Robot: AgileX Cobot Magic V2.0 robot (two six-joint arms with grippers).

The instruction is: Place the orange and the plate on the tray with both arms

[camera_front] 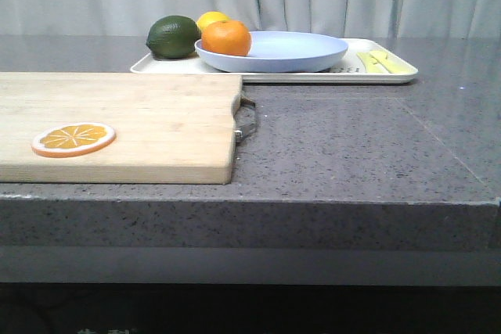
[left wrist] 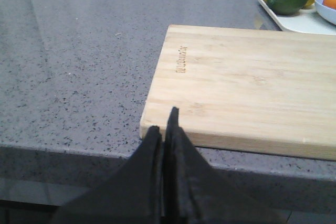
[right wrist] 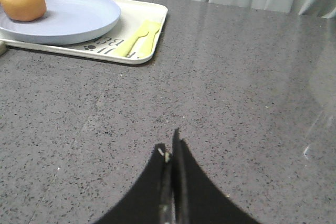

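Front view: at the speckled grey table's [camera_front: 352, 146] far edge, my white rimmed tray [camera_front: 391, 76] carries the matte lavender plate [camera_front: 297, 48], the round orange [camera_front: 227, 37] resting inside it. My left fingers [left wrist: 164, 129] and right fingers [right wrist: 170, 150] are pressed together, holding nothing.

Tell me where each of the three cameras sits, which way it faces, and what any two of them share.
Front view: low at the table's near edge, facing forward over the cutting board to the tray; no robot parts show.
Left wrist view: on the left arm, looking over the closed left pincer at the board.
Right wrist view: on the right arm, looking over the closed right pincer across bare counter at the tray.
All three share the orange on the plate.
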